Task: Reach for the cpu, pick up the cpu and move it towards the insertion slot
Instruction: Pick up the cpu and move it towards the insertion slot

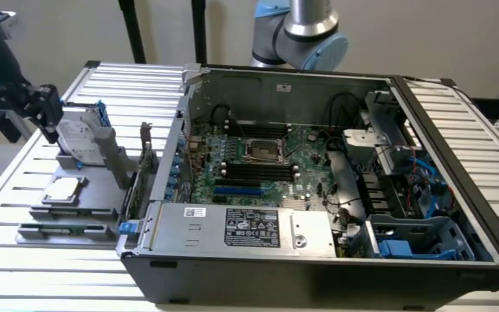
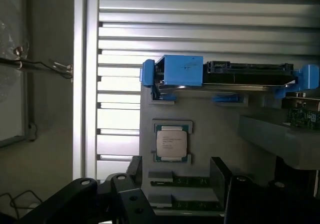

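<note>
Exterior view: gripper spread, empty, near cpu; cpu flat in holder recess, graspable, 9 o'clock from insertion slot.

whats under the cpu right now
The cpu lies flat in a square recess of the gray holder, which rests on the slatted metal table. The recess floor directly beneath the chip is covered by it, so it cannot be seen.
</note>
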Motion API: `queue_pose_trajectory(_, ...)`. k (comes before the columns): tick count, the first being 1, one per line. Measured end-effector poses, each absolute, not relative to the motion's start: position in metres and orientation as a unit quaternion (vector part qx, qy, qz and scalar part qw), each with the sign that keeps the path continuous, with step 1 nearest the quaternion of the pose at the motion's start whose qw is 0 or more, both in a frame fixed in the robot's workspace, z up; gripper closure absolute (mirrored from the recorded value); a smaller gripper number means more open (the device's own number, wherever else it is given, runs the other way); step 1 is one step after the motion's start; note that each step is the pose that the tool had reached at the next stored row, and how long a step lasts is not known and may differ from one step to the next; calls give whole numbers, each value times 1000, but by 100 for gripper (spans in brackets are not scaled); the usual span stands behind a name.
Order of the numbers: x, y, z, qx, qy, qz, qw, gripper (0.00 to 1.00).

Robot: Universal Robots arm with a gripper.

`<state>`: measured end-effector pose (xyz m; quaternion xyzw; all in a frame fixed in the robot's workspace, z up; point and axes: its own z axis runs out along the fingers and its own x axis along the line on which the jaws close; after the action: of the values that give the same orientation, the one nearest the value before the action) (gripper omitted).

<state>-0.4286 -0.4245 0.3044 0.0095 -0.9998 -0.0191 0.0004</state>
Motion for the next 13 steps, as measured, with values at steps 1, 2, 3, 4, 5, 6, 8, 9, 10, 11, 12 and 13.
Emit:
queue_pose_trajectory(1,-429,-425,303,10,-1000,-19,0,35)
queue_pose_trajectory(2,-429,-425,301,10,-1000,-19,0,35)
queue_pose_trajectory(3,-429,-425,299,10,-1000,-19,0,35)
queue_pose_trajectory(4,-429,-425,297,10,-1000,-19,0,35)
queue_pose_trajectory(5,-429,-425,295,10,-1000,-19,0,35)
queue_pose_trajectory(6,-429,-426,294,10,-1000,-19,0,35)
queue_pose_trajectory(8,-429,-426,290,10,-1000,-19,0,35)
queue_pose_trajectory(9,-429,-426,288,10,-1000,-19,0,35)
queue_pose_trajectory(10,-429,-426,286,10,-1000,-19,0,35)
queue_pose_trajectory(11,-429,-427,285,10,-1000,-19,0,35)
queue_pose_trajectory(12,-429,-427,283,10,-1000,-19,0,35)
queue_pose_trajectory(13,-429,-427,281,10,-1000,-19,0,35)
